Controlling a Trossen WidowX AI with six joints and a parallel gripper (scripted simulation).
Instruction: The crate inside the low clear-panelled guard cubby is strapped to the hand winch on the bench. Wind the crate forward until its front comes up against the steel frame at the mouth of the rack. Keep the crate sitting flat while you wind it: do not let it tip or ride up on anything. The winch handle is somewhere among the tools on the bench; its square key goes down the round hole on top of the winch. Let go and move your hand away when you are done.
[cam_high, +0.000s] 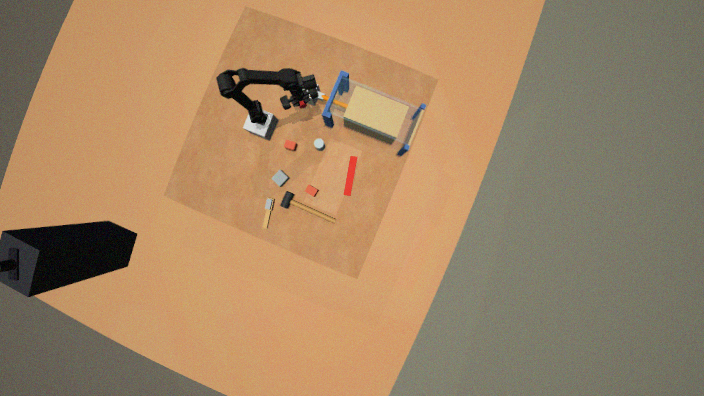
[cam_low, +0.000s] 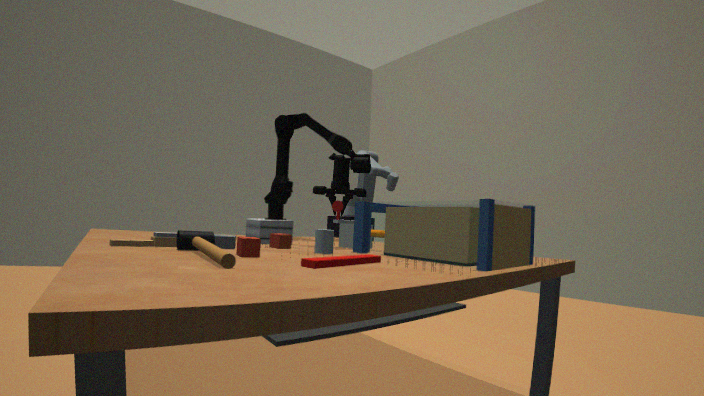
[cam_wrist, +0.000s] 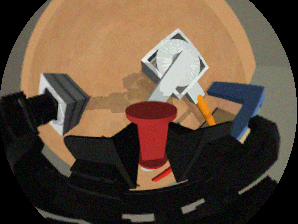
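My gripper (cam_high: 303, 103) (cam_low: 338, 212) (cam_wrist: 148, 119) is shut on the red grip of the winch handle, which stands upright between the fingers. The handle's flat grey crank arm (cam_wrist: 172, 75) runs from over the round drum of the winch (cam_wrist: 175, 49) (cam_low: 348, 235) to below the grip. The key and its hole are hidden. An orange strap (cam_high: 337, 102) (cam_low: 378, 233) (cam_wrist: 204, 107) runs from the winch to the crate. The tan crate (cam_high: 377, 110) (cam_low: 430, 232) sits flat in the clear-panelled cubby. A gap separates its front from the blue frame (cam_high: 336, 100) (cam_low: 362, 227) (cam_wrist: 250, 112).
A pale cylinder (cam_high: 319, 144) (cam_low: 324, 241), red blocks (cam_high: 290, 145) (cam_high: 311, 190), a grey block (cam_high: 280, 178) and a red bar (cam_high: 351, 176) (cam_low: 341, 261) lie on the bench. A mallet (cam_high: 312, 211) and a small hammer (cam_high: 267, 217) lie farther off. A pale grey shape (cam_low: 368, 180) shows behind the arm.
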